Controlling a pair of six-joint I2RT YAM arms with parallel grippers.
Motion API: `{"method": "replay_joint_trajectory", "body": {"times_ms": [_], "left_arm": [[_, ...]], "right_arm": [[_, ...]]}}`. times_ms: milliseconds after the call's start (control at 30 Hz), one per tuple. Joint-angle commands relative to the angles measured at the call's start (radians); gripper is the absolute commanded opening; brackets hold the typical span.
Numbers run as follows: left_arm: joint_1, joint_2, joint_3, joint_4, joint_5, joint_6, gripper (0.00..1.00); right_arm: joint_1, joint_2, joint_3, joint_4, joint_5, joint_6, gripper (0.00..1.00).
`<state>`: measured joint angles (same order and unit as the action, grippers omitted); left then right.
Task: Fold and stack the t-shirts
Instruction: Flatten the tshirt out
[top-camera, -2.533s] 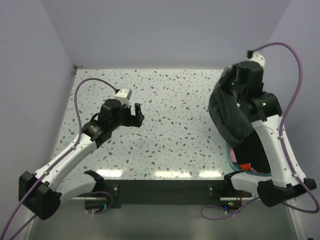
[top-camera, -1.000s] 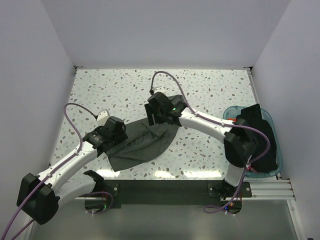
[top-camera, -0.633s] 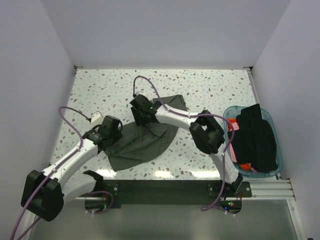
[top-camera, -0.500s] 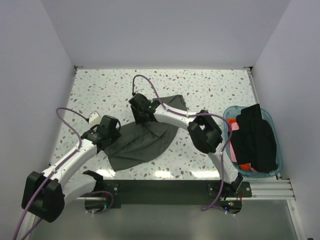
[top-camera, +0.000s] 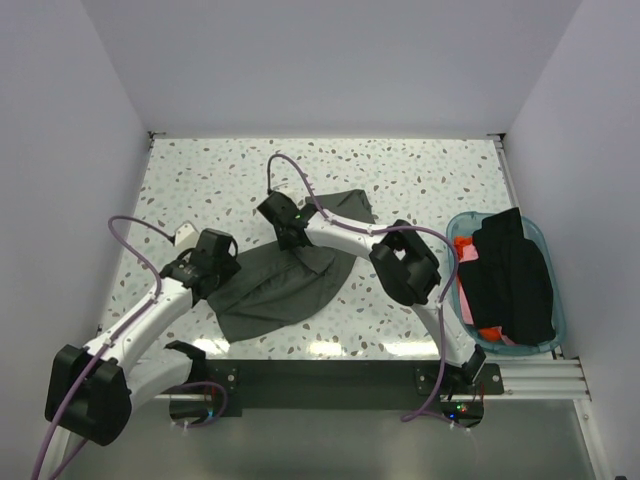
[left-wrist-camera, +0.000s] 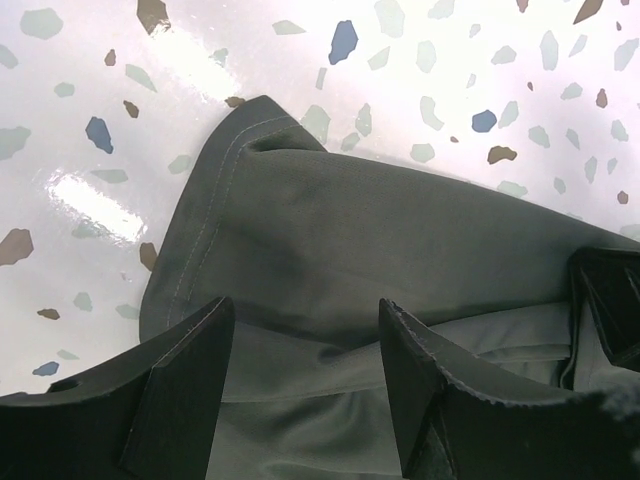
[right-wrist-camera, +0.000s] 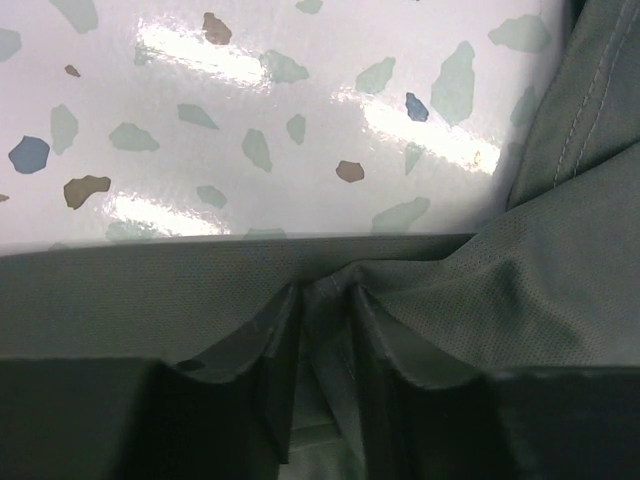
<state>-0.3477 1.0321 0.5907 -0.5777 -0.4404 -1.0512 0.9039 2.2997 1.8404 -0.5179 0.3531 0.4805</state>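
A dark grey-green t-shirt (top-camera: 285, 290) lies crumpled on the speckled table, left of the middle. My left gripper (top-camera: 218, 268) hangs over its left edge. In the left wrist view its jaws (left-wrist-camera: 305, 320) are open, with the cloth (left-wrist-camera: 350, 230) between and below them. My right gripper (top-camera: 290, 232) sits at the shirt's upper edge. In the right wrist view it (right-wrist-camera: 325, 300) is closing on a fold of the shirt (right-wrist-camera: 500, 270). Black shirts (top-camera: 512, 280) and a red-orange one (top-camera: 461, 246) lie in the tub.
The translucent teal tub (top-camera: 549, 240) stands at the table's right edge. The right arm reaches across the table from its base (top-camera: 455, 365). White walls enclose the table on three sides.
The right arm carried the grey-green shirt from above the tub to the table's left-middle and laid it down. The left gripper came down onto the shirt's left edge.
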Motion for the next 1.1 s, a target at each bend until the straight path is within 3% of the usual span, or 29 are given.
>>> {"method": "replay_joint_trajectory", "body": {"times_ms": [0, 167, 367, 667, 867, 1067], "left_arm": [[0.007, 0.006, -0.009, 0.064, 0.017, 0.029, 0.65], [0.007, 0.017, -0.035, 0.128, 0.063, 0.083, 0.65], [0.007, 0.014, -0.077, 0.187, 0.12, 0.131, 0.65], [0.006, 0.042, -0.104, 0.213, 0.138, 0.157, 0.63], [0.006, 0.127, -0.075, 0.249, 0.161, 0.174, 0.5], [0.006, 0.209, 0.015, 0.239, 0.146, 0.197, 0.24]], "right_arm": [[0.0, -0.014, 0.013, -0.019, 0.047, 0.02, 0.28], [-0.002, -0.068, -0.009, -0.031, 0.096, 0.018, 0.0], [-0.019, -0.261, -0.085, -0.054, 0.179, 0.027, 0.0], [-0.076, -0.627, -0.39, -0.048, 0.259, 0.036, 0.0], [-0.108, -0.804, -0.562, -0.065, 0.283, 0.069, 0.0], [-0.154, -0.919, -0.687, -0.088, 0.288, 0.092, 0.0]]}}
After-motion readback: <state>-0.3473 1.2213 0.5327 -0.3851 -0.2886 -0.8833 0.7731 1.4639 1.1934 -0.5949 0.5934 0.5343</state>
